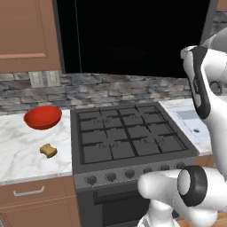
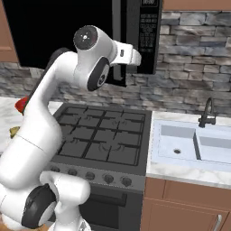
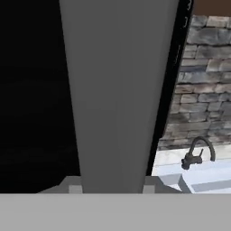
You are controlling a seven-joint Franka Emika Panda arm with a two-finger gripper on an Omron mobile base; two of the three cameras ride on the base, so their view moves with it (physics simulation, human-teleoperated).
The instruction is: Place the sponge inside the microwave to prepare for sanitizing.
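My arm is raised high against the microwave (image 2: 135,31), with my tool (image 2: 118,67) up at the lower edge of its door. I judge that is because the door has to be swung clear before anything can go inside. In the hand view a flat grey slab (image 3: 119,94) runs straight up in front of the camera, with black to its left; I take it for the door handle seen close. Whether my tool is spread or pressed together I cannot tell; the tips are hidden.

The sponge (image 1: 48,150) lies well apart from all this, on the marble bench (image 1: 26,146) left of the stove (image 1: 126,135), just in front of the red bowl (image 1: 42,117) and not touching it. It is a small tan block, slightly lumpy, with a darker brown side, and looks soft and easy to squeeze. Nothing holds it, so the carrying step is not yet begun.

The microwave is a glossy black box with a keypad strip down its right side. The stove has matte dark grates and a row of round knobs. To the right sit a pale sink (image 2: 194,146) and a dark curved tap (image 2: 206,113), before a rough stone wall.
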